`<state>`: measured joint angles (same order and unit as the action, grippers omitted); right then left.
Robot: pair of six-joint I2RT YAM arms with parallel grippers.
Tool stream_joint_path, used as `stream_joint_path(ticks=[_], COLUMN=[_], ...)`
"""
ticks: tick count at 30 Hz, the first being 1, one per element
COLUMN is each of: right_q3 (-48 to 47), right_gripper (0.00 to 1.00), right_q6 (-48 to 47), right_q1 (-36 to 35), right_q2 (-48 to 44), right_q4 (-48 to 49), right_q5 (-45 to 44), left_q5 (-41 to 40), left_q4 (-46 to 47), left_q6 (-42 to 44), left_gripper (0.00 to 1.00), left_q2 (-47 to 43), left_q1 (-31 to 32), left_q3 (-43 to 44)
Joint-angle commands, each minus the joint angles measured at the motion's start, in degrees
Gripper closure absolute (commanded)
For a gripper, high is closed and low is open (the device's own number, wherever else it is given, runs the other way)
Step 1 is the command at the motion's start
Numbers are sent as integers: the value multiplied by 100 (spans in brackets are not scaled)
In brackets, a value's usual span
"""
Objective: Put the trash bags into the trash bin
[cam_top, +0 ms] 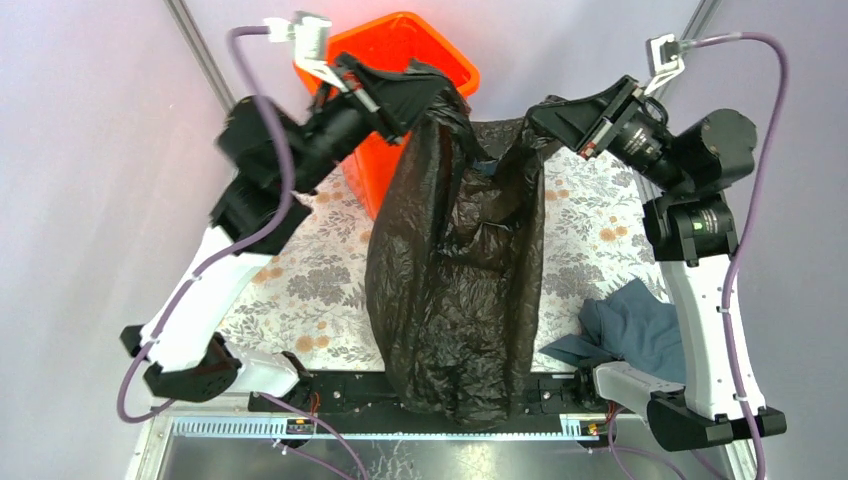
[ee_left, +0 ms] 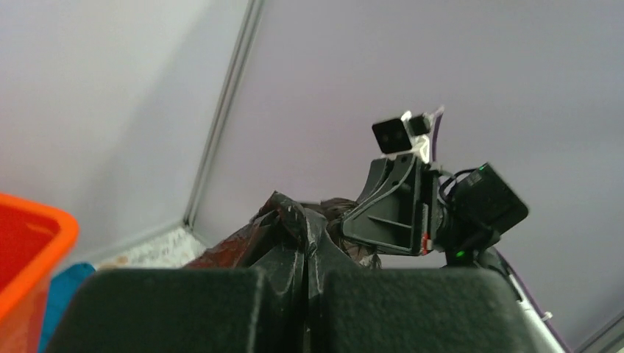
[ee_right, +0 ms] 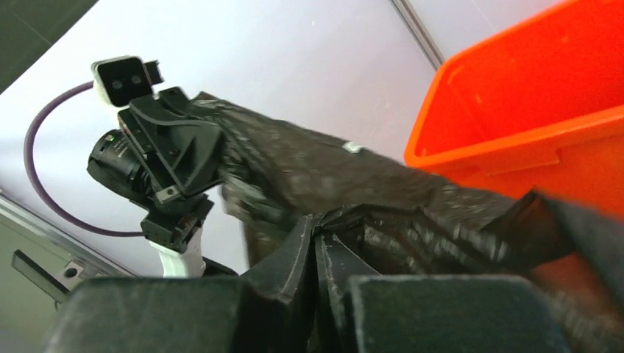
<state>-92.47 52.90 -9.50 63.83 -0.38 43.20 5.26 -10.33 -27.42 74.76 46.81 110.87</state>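
Observation:
The black trash bag [cam_top: 455, 290] hangs long and wrinkled between both arms, its bottom reaching the table's near edge. My left gripper [cam_top: 440, 92] is shut on the bag's top left corner, right beside the orange trash bin [cam_top: 385, 40] at the back. My right gripper [cam_top: 535, 118] is shut on the bag's top right corner. In the left wrist view the film [ee_left: 294, 235] is pinched between my closed fingers [ee_left: 316, 294]. In the right wrist view the film [ee_right: 368, 198] is pinched likewise [ee_right: 316, 265], with the bin [ee_right: 530, 110] at upper right.
A grey-blue cloth [cam_top: 630, 325] lies on the floral table cover [cam_top: 300, 270] at the near right. A bright blue cloth [ee_left: 66, 294] shows beside the bin. Metal frame posts [cam_top: 200, 50] stand at the back corners.

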Motion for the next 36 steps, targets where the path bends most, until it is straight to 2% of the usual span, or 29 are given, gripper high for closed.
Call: stream_joint_path(ticks=[1,5,7,15,19,24,29,32,36], right_q3=[-64,-595,-691,-1142,-1402,-1409,-989,-770,-689], right_gripper=[87,78,74,46,20,2,0,0,0], right_q6=[-132,-1492,-1885,-3481,-4054,-4409,-4717,-5197,-5244], right_q1=[-369,-1009,-1078,-1113,-1194,-1263,-1464,-1709,-1770], right_q2=[-24,319,443,712,872,954,939,903,1026], right_q4=[180,-1503,-1849,-2726,-2752,-2705,-2259,-2021,-1491], right_q5=[191,-323,-424,-971,-820,-980,-651,-926,-1065], left_q5=[384,452,433,554,608,590,577,658,892], left_q4=[317,311,312,268,249,145,50,12,-15], left_q6=[-396,-475,-513,-652,-701,-695,-710,-770,-878], left_gripper=[100,100,100,100,100,100,100,100,100], left_q2=[411,704,751,838,868,916,962,1047,1177], left_q1=[8,29,28,39,43,42,41,45,48], left_q3=[95,202,146,62,67,141,169,279,422])
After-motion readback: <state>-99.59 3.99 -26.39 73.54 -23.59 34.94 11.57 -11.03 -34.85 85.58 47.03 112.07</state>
